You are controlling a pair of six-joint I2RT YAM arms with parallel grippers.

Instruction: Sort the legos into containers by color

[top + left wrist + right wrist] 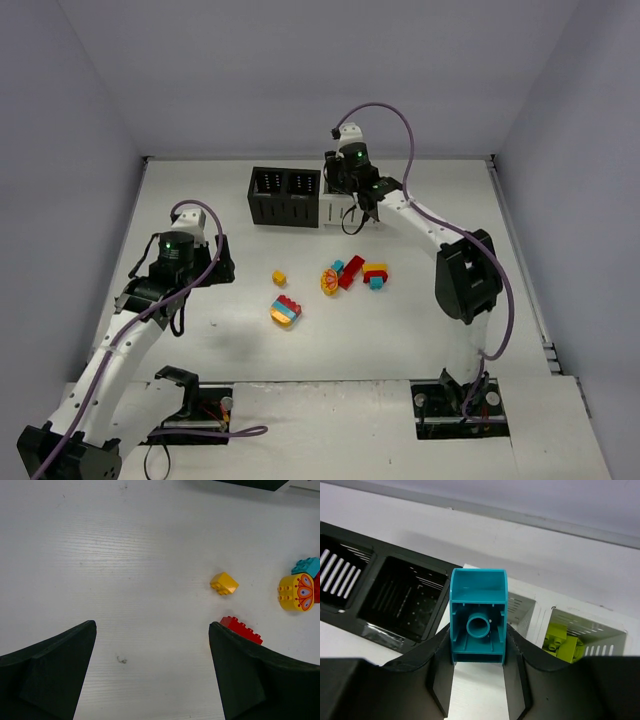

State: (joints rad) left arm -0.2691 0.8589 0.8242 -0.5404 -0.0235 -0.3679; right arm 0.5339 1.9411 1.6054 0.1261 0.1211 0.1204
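Teal lego (478, 600) lengthwise along gripper (478, 635), underside camera-ward

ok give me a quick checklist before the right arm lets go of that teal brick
1. Grip on the teal brick: not ok, the right gripper is opening around it.
2. Brick centred over one bin: cannot tell; in the wrist view it sits across the edge between a black bin and the near white bin.
3. Colour match: not ok for the far white bin, which holds a lime brick.
4. Near white bin free: cannot tell, mostly hidden.
5. Left gripper out of the way: ok, open over the table by a yellow brick.
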